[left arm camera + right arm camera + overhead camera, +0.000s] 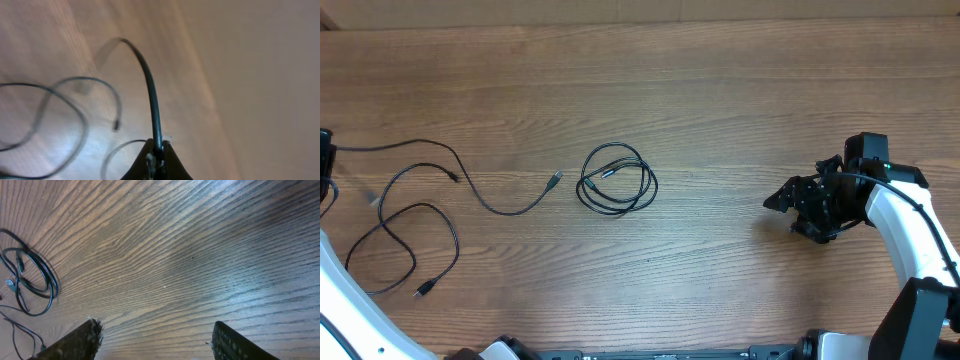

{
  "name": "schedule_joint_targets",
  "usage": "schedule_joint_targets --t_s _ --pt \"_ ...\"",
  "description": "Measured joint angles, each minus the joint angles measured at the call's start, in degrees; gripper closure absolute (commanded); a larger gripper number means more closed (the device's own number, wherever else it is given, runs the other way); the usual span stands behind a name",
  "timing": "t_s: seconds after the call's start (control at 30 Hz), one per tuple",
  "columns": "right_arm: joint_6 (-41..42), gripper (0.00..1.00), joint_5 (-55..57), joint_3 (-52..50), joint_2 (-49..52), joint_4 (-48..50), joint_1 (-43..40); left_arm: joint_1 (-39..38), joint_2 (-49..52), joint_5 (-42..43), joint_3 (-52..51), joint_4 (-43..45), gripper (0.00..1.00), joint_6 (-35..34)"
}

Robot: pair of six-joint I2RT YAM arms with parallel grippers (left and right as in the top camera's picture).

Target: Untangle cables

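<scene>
The left end effector (158,159) is closed on a thin black cable (153,100), pinched between its 2 fingertips, and the cord arcs up and away from them over the table (720,90). In the overhead view this cable runs from the far left edge, dips, and ends in a small plug (554,180) lying on the wood. Just below it, a second cable (410,240) lies in loose loops near the left edge. The right end effector (155,342) stands open over bare wood at the right side, gripping nothing. A third cable, a coiled cable (617,180), lies at the table's middle, well apart from both end effectors.
</scene>
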Motion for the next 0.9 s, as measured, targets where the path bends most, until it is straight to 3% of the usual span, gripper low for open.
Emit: schedule_joint_targets --t_s 0.2,0.53,0.9 --pt "0.0 0.30 0.0 0.0 0.0 0.0 0.0 0.0 1.5 -4.7 4.0 -9.4 0.96 4.1" --pt "0.0 0.30 0.0 0.0 0.0 -0.3 0.0 0.0 15.5 -10.6 33.2 -36.1 0.96 6.4" --pt "0.0 0.30 0.0 0.0 0.0 -0.3 0.0 0.7 18.4 -19.2 35.1 -37.8 0.96 8.1"
